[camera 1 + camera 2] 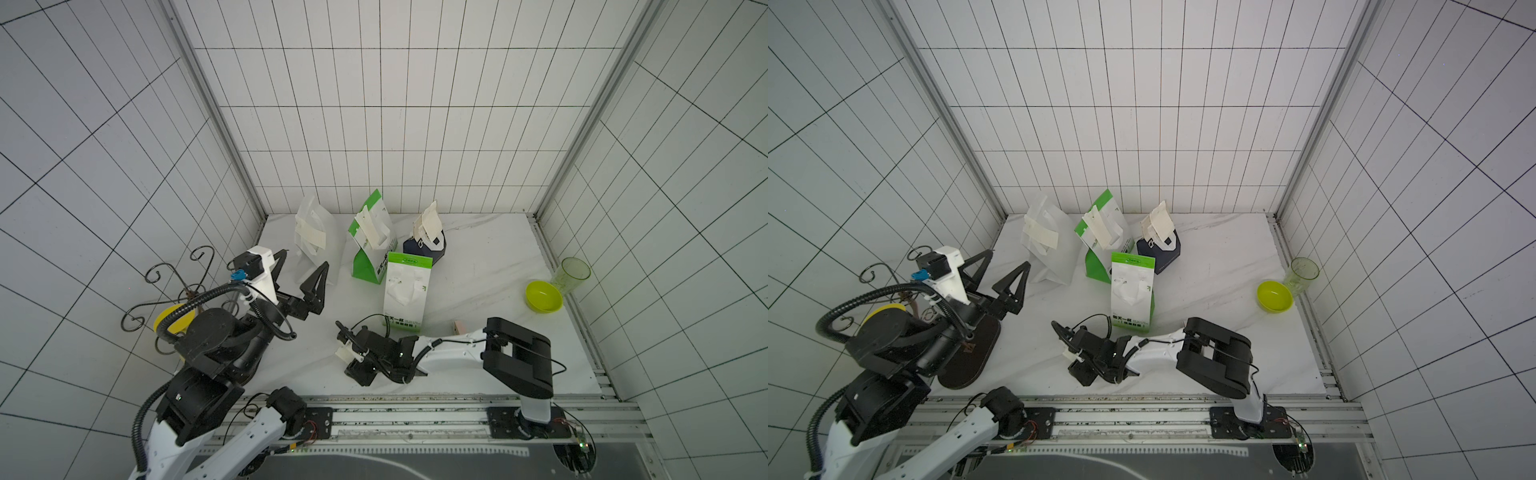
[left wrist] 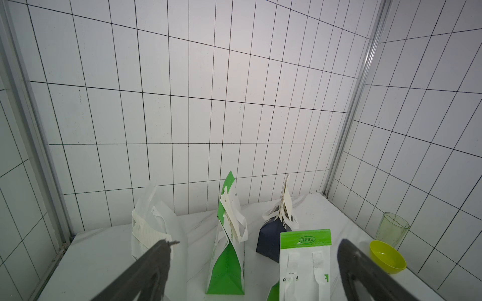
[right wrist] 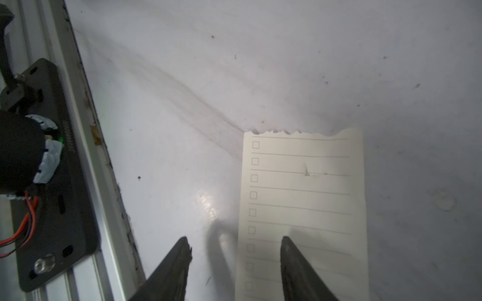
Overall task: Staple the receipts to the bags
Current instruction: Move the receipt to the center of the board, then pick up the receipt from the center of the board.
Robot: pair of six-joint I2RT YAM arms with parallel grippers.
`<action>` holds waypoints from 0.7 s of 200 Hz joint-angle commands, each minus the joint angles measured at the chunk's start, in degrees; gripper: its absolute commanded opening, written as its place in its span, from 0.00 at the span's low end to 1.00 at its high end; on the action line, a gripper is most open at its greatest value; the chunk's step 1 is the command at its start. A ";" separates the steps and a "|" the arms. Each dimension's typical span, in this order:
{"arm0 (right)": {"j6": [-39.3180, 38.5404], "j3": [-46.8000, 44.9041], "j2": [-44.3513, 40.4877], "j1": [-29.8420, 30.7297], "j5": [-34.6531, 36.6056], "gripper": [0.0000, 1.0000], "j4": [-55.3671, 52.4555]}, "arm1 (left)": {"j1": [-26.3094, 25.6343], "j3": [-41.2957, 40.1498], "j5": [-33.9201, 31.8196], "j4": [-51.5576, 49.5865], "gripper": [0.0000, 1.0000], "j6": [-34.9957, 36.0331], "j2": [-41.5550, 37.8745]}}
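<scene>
Up high at the front, both top views look steeply down over the rail onto the whole table, nearly the same picture, just shifted sideways. The left wrist view sits well above the table, looking out past the left gripper at the back wall and the bags both top views show. The right wrist view hangs close over the table, staring down at a slip near that rail.
</scene>
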 commanded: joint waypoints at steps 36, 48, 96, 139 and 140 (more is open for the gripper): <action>-1.68 7.53 -1.42 -3.90 6.47 0.53 -1.30 | 0.11 2.55 -1.32 -1.40 0.98 0.50 -0.06; -1.82 9.23 0.58 -4.70 6.30 0.53 -2.22 | 0.14 2.44 -1.02 -1.60 0.98 0.41 -0.41; -3.05 16.16 9.60 -5.60 9.48 0.53 -7.09 | 0.17 3.04 -0.06 -1.84 0.98 0.29 -0.23; -5.06 15.13 12.37 -3.17 10.36 0.48 -10.82 | 0.17 2.79 -0.42 -1.78 0.98 0.77 -0.15; -5.08 15.05 12.41 -3.13 10.40 0.48 -10.81 | 0.10 2.77 -0.43 -1.72 0.98 0.74 -0.19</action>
